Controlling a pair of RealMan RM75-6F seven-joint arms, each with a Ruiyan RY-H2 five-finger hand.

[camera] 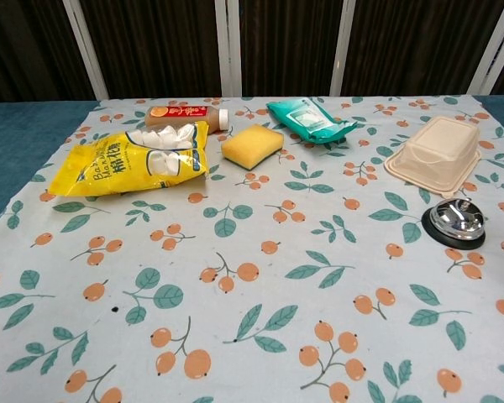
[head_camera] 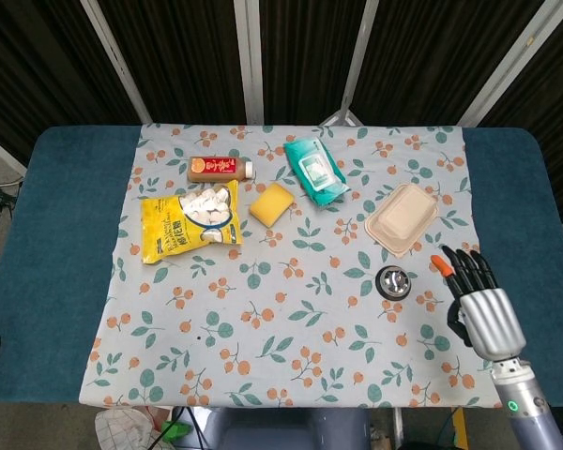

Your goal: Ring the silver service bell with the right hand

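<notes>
The silver service bell (head_camera: pixel 393 282) on its black base stands uncovered on the floral cloth, right of centre; the chest view shows the bell (camera: pixel 456 222) near the right edge. My right hand (head_camera: pixel 479 302) hovers to the right of the bell, apart from it, fingers spread and pointing away from me, holding nothing. The chest view does not show the hand. My left hand appears in neither view.
A beige clamshell box (head_camera: pixel 402 217) lies just behind the bell. Further back sit a teal wipes pack (head_camera: pixel 313 169), a yellow sponge (head_camera: pixel 272 203), a yellow snack bag (head_camera: pixel 189 222) and an orange bottle (head_camera: pixel 220 168). The cloth's front edge (head_camera: pixel 263 398) is near.
</notes>
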